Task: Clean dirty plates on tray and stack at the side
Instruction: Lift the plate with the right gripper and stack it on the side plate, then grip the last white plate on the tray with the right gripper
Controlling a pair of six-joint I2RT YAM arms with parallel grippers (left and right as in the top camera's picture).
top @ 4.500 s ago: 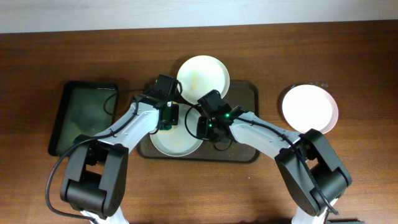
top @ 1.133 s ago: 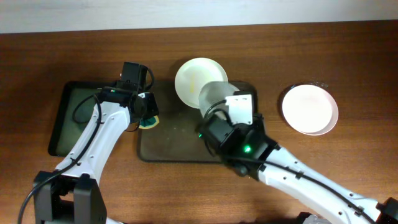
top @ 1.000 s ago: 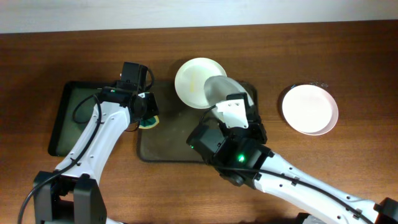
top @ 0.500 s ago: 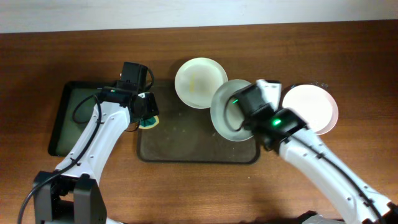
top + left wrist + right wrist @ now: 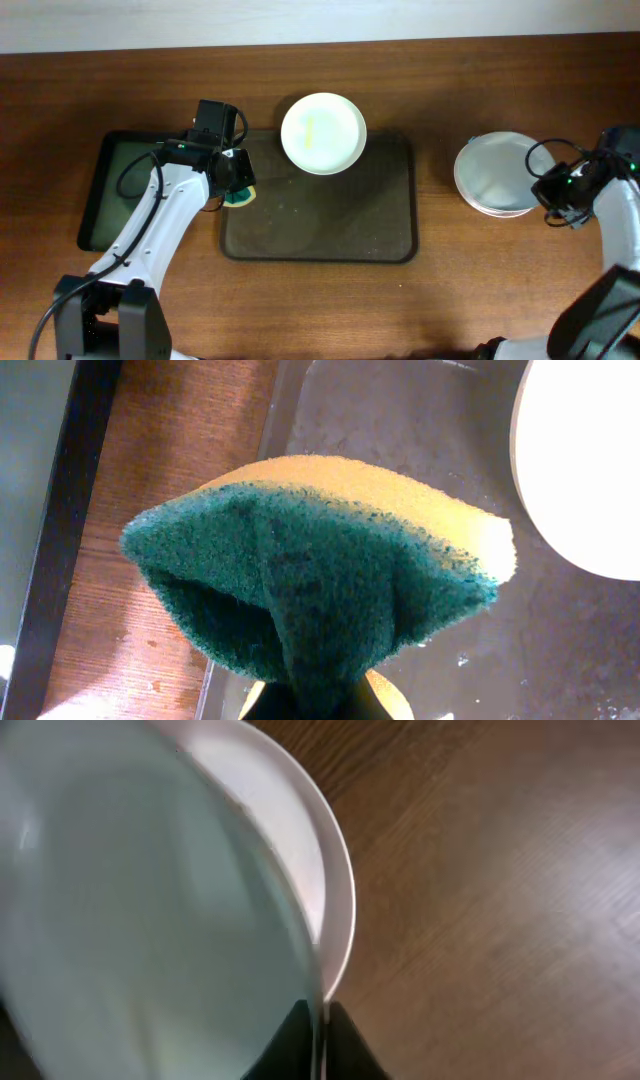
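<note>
Stacking step: my right pincer (image 5: 322, 1038) is closed thin on the rim of a smooth white plate (image 5: 150, 930), held over the clean plate (image 5: 335, 890) on the tabletop (image 5: 480, 290) right of the tray (image 5: 390, 215). Next I judge: settle it flat, then release. My left pincer (image 5: 236, 186) clamps a folded sponge (image 5: 320, 580), coarse green over yellow foam, at the tray's left rim. The smeared plate (image 5: 323, 132) waits on the tray's far edge.

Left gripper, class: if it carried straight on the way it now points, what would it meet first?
Probably the floor of the tray, just inside its left rim. The left gripper points down with the sponge clamped in its jaws, so the sponge would touch first. The gap beneath is hard to judge.
</note>
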